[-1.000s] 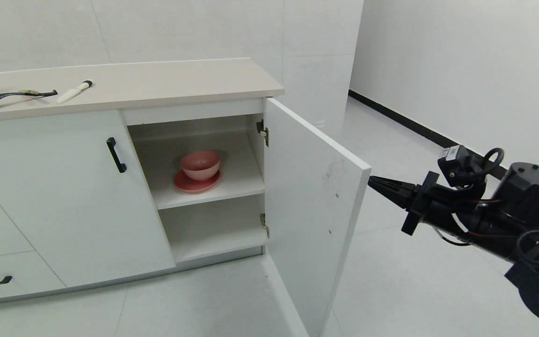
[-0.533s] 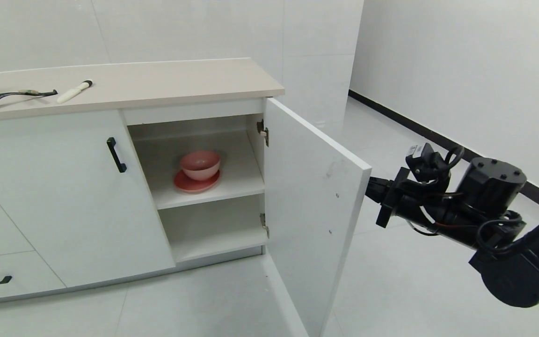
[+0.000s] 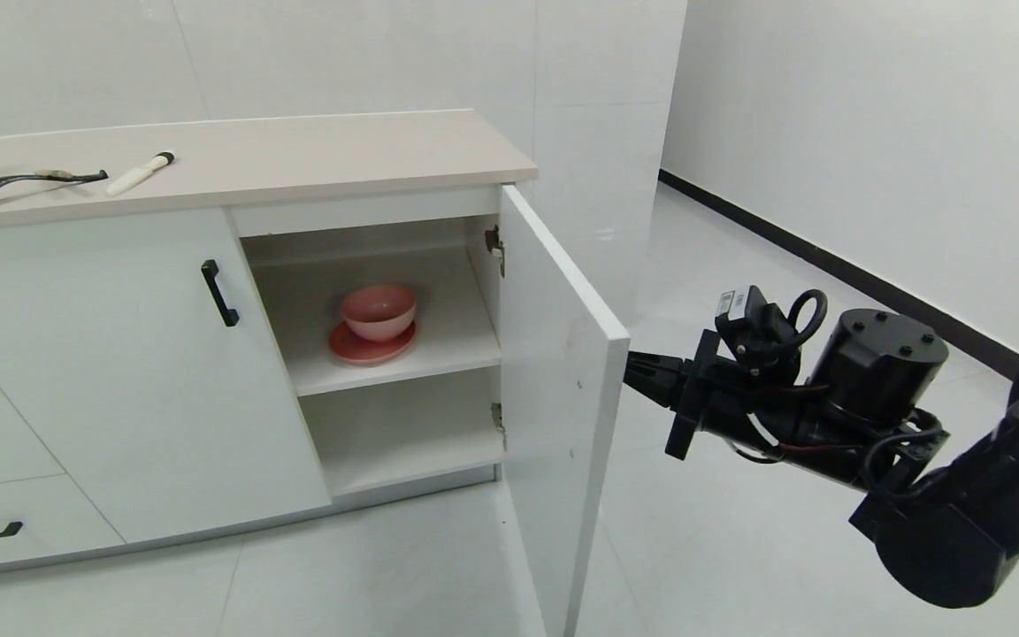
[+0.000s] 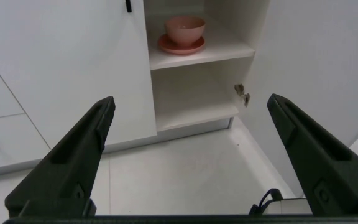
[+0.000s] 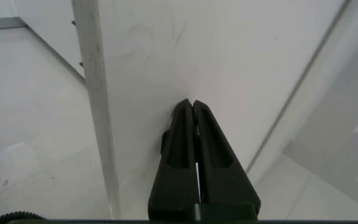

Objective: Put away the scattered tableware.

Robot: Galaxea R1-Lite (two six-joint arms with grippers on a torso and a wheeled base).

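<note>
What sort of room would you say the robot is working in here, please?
Probably a kitchen: a white cabinet with a beige countertop, a pink bowl on a plate inside, and a ladle lying on top.

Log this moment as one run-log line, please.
cabinet door: part open | right gripper: shut, tips against its outer face | bowl: on plate, upper shelf | left gripper: open, empty

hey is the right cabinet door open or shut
Open. The door stands swung out from the cabinet, leaving the pink bowl on its plate visible inside.
</note>
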